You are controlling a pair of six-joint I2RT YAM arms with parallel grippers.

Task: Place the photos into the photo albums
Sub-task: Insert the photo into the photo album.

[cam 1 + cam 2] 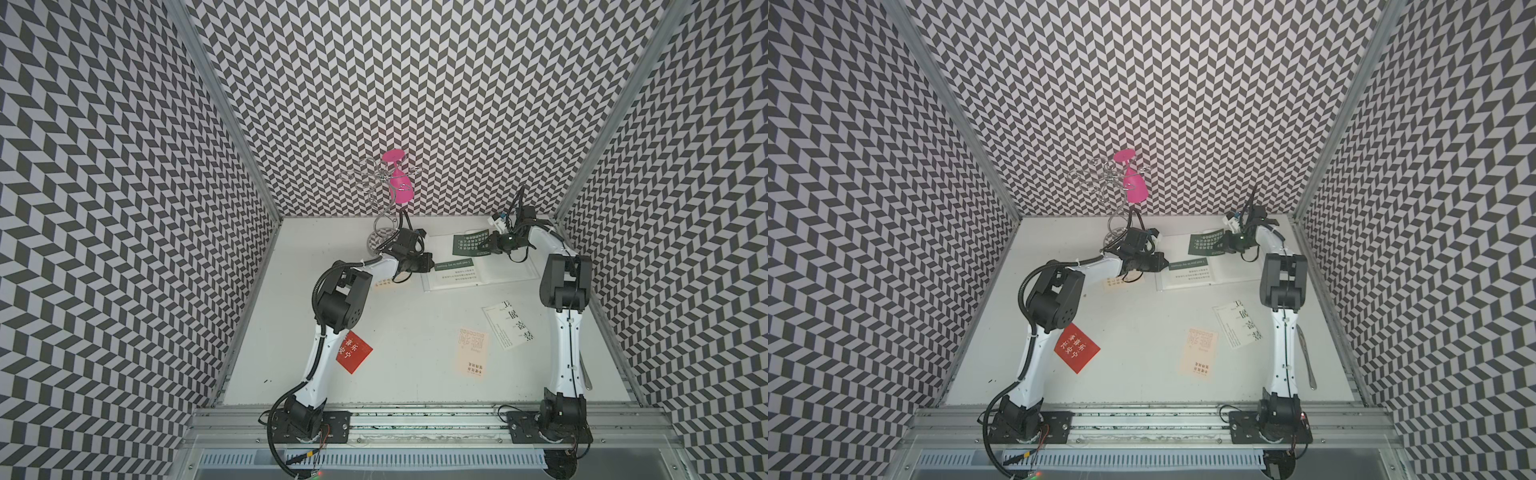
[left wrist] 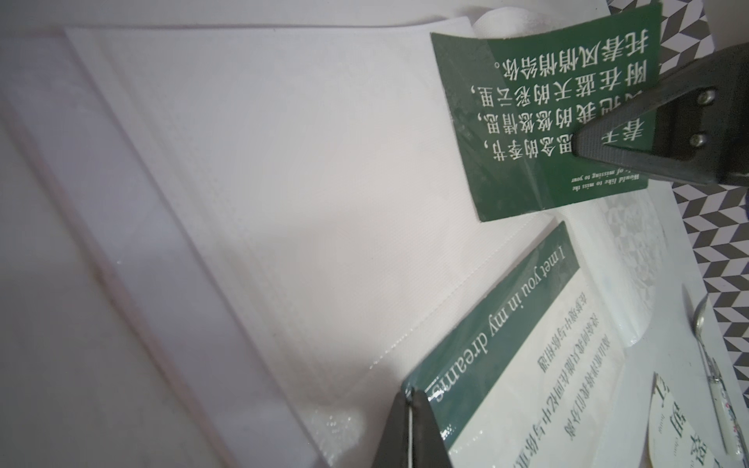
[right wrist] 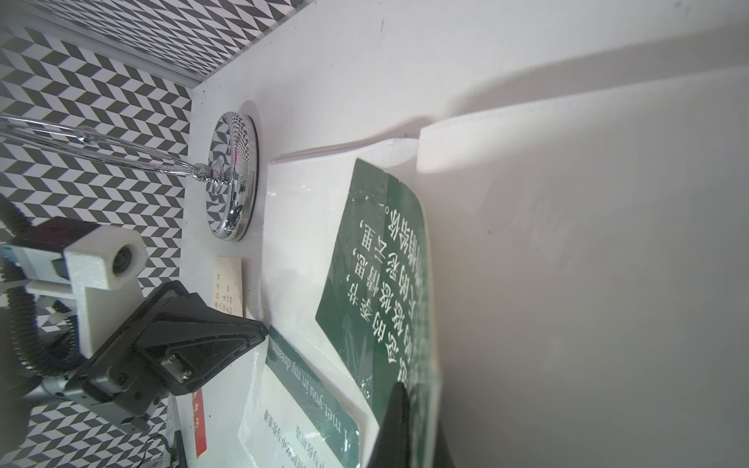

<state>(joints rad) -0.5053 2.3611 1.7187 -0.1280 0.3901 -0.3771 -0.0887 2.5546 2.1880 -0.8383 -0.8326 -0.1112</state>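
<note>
Right hand (image 1: pixel 482 247), perhaps level, on card (image 1: pixel 464 245).

Black-and-white chevron walls (image 1: pixel 124 208), pink glass (image 1: pixel 402 187), red card (image 1: pixel 354 352), dark green card (image 1: pixel 465 245), peach card (image 1: pixel 472 353), album pages (image 1: pixel 507 272) seemingly white

Count's in! Six flat printed cards: red card (image 1: pixel 353 352) at eight o'clock, dark green card (image 1: pixel 467 243), green-banded white card (image 1: pixel 453 272), cream card (image 1: pixel 383 284), peach card (image 1: pixel 473 353), white black-lettered card (image 1: pixel 509 326). One open white photo album (image 1: pixel 511 270) at one o'clock. One silver wire stand (image 1: pixel 376 232), one pink plastic goblet (image 1: pixel 401 183), one slim metal utensil (image 1: pixel 1306 361).
</note>
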